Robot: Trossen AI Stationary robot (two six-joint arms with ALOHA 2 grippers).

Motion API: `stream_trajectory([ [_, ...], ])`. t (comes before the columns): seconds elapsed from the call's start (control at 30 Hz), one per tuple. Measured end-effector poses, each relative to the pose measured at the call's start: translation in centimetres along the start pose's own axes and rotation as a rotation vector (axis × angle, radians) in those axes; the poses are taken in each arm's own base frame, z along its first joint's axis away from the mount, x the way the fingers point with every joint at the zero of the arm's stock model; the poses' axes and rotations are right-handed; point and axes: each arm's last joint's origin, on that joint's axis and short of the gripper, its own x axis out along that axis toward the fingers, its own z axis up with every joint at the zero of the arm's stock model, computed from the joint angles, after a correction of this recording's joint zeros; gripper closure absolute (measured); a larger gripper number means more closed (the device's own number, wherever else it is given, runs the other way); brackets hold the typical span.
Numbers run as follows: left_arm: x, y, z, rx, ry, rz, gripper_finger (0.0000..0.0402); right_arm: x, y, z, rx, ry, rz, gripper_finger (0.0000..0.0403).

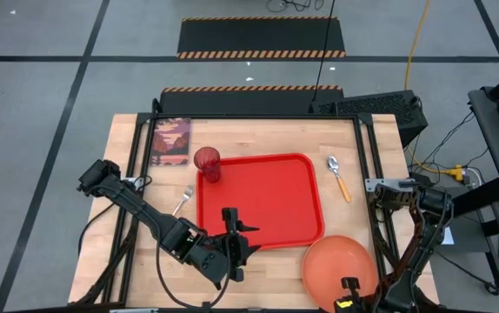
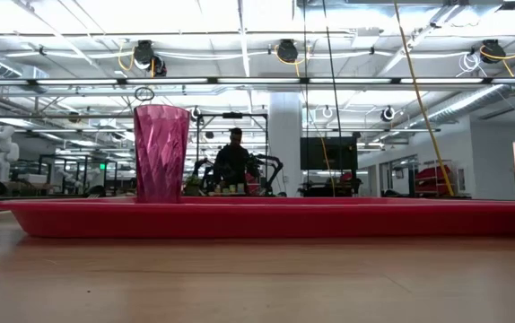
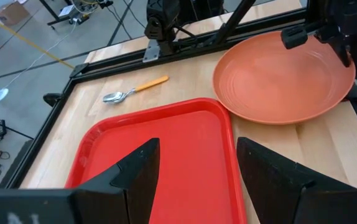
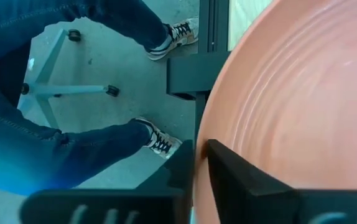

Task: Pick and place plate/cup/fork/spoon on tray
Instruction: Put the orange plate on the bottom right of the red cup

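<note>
The red tray (image 1: pixel 267 204) lies mid-table. The dark red cup (image 1: pixel 207 163) stands upright in its far left corner and also shows in the low view (image 2: pixel 161 152). The fork (image 1: pixel 182 200) lies on the table left of the tray. The spoon (image 1: pixel 338 176) lies to its right. The orange plate (image 1: pixel 336 261) is at the near right, beside the tray's near right corner. My right gripper (image 1: pixel 349 287) is shut on the plate's near rim. My left gripper (image 1: pixel 235 228) is open and empty over the tray's near edge (image 3: pixel 197 146). My right gripper pinches the plate's near rim (image 4: pixel 198 134) between its two fingers, one finger (image 4: pixel 241 174) on the hollow upper face and the other (image 4: pixel 178 165) on the outside. The fingers come from the table's right side. I cannot tell whether the plate is lifted clear of the table.
A picture card (image 1: pixel 171 141) lies at the table's far left. The black frame rail (image 1: pixel 367 165) runs along the table's right side. A person's legs (image 4: pixel 73 143) stand on the floor past the near edge. Another person (image 2: pixel 235 157) sits far behind the table.
</note>
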Motion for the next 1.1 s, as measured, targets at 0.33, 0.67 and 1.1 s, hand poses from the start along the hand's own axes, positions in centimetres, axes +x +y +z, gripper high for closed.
stream_trajectory([
  [0.33,0.0,0.0,0.0,0.000,0.000,0.000,0.0186,-0.3,0.0,0.0,0.044,0.037,0.021,0.0399],
  [0.67,0.0,0.0,0.0,-0.002,-0.003,-0.001,0.0186,-1.7,0.1,0.4,0.057,0.034,0.057,0.0402],
  [1.1,0.0,0.0,0.0,-0.001,-0.003,-0.001,0.0186,-1.4,-0.4,0.1,0.014,0.041,-0.007,0.0371],
])
